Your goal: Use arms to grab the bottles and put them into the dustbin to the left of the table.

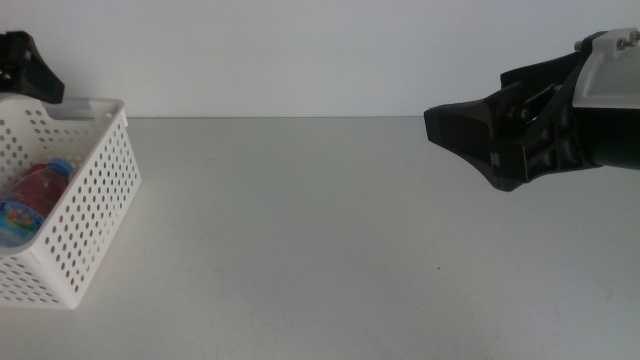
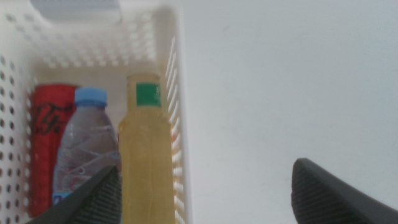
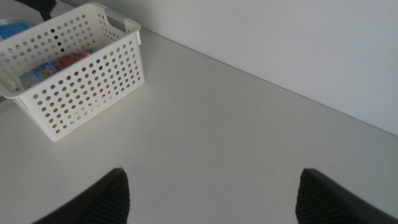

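At nine o'clock the white perforated plastic basket holds the red soda can, blue-capped clear water bottle and yellow tea bottle. Above it the left gripper gapes, empty. At three o'clock the right gripper hovers over the grey table, wide open, empty.

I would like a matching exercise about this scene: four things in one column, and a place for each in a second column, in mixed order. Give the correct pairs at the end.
Column 1
1. red soda can
2. water bottle
3. yellow tea bottle
4. right claw

Column 2
A. in the dustbin, lying along its wall next to the bare table
B. above the table, far from the dustbin, empty
C. in the dustbin, between the other two drinks
D. in the dustbin, against the wall farthest from the bare table

Pairs: 1-D, 2-C, 3-A, 4-B
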Available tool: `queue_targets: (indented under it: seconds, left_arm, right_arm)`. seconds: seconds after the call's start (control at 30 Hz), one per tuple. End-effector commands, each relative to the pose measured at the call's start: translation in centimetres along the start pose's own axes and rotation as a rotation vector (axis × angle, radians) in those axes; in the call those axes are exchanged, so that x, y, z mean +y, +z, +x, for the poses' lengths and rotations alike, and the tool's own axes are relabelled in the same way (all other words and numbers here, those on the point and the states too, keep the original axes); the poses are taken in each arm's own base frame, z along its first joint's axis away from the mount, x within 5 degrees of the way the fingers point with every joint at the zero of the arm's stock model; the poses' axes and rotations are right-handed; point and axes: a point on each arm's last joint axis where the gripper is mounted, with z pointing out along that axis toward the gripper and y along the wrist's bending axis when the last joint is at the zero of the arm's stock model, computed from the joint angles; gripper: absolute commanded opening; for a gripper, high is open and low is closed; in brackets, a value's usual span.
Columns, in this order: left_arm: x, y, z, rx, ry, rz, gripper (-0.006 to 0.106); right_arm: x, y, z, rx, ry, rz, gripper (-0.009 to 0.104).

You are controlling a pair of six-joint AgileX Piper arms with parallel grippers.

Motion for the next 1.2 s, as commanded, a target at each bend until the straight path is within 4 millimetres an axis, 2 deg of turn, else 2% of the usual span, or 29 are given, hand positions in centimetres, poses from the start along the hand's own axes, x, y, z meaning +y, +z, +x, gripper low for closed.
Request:
queue_targets:
  seconds: [0.0, 0.17, 0.33, 0.47, 0.57, 0.7, 0.8, 1.17]
  left_arm:
    - [-2.4, -4.6, -0.7, -0.165, 0.056, 0.023, 0.094]
    - [-5.2, -9.8, 0.5, -0.303, 0.121, 0.045, 0.094]
    - [-7.7, -14.0, 2.2, -0.402, 0.149, -0.046, 0.094]
    - [-9.9, -16.4, 3.7, -0.466, 0.201, -0.090, 0.094]
    - [-11.5, -17.5, 5.1, -0.539, 0.219, -0.044, 0.094]
    - [-12.2, -17.0, 7.1, -0.640, 0.196, 0.015, 0.094]
    - [-12.3, -16.8, 7.8, -0.705, 0.192, 0.033, 0.094]
    - [-12.3, -16.7, 7.5, -0.729, 0.193, 0.029, 0.093]
  right_arm:
    - [0.0, -1.2, -1.8, -0.120, -0.018, -0.003, 0.073]
    - [0.0, -1.2, -1.8, -0.120, -0.018, -0.003, 0.073]
    - [0.0, -1.2, -1.8, -0.120, -0.018, -0.003, 0.073]
    - [0.0, -1.2, -1.8, -0.120, -0.018, -0.003, 0.073]
    - [0.0, -1.2, -1.8, -0.120, -0.018, -0.003, 0.073]
    - [0.0, -1.2, -1.8, -0.120, -0.018, -0.003, 0.073]
    - [0.0, -1.2, -1.8, -0.120, -0.018, -0.003, 0.073]
    - [0.0, -1.2, -1.8, -0.120, -0.018, -0.003, 0.073]
